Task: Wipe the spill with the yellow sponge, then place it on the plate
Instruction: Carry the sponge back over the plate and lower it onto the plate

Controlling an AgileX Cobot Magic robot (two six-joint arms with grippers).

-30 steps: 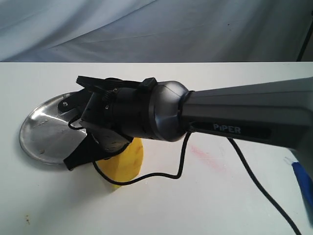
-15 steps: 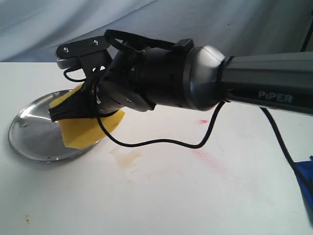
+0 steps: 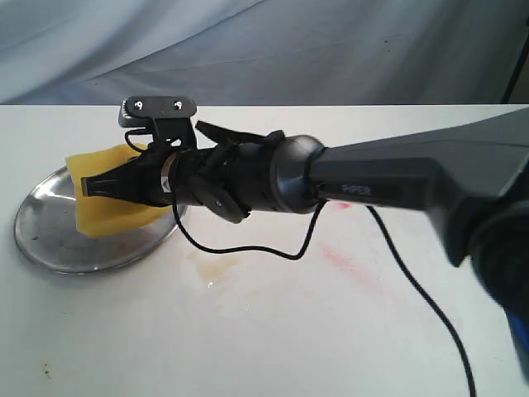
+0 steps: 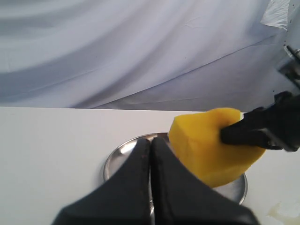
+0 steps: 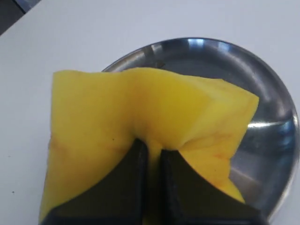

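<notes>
Right gripper (image 3: 92,186): jaws clamped on the yellow sponge (image 3: 101,217). The foam is pinched hard. In the right wrist view it buckles into a crease where my fingers (image 5: 133,164) bite in, and its corners flare out to either side.

Sponge position: held over the plate (image 3: 50,248), toward the plate's middle and far-right part in the exterior view. One upper corner sticks out past the rim on the far side. I cannot tell whether the lower edge touches the steel or hangs just above it. The right wrist view shows bare shiny plate (image 5: 267,98) beyond the sponge (image 5: 140,103) on one side.

Left gripper (image 4: 150,146): fingers pressed together along their length, nothing between them. It points toward the plate (image 4: 117,157) from the near side, apart from the sponge (image 4: 201,150). The right gripper's dark fingertip (image 4: 234,135) shows on the sponge in this view.

Spill (image 3: 216,266): a pale tan, irregular blotch on the white table (image 3: 273,347), just beside the plate's right rim and under my right arm. A black cable (image 3: 248,250) loops above it. Faint red smears (image 3: 351,266) lie further right, apart from the spill.
</notes>
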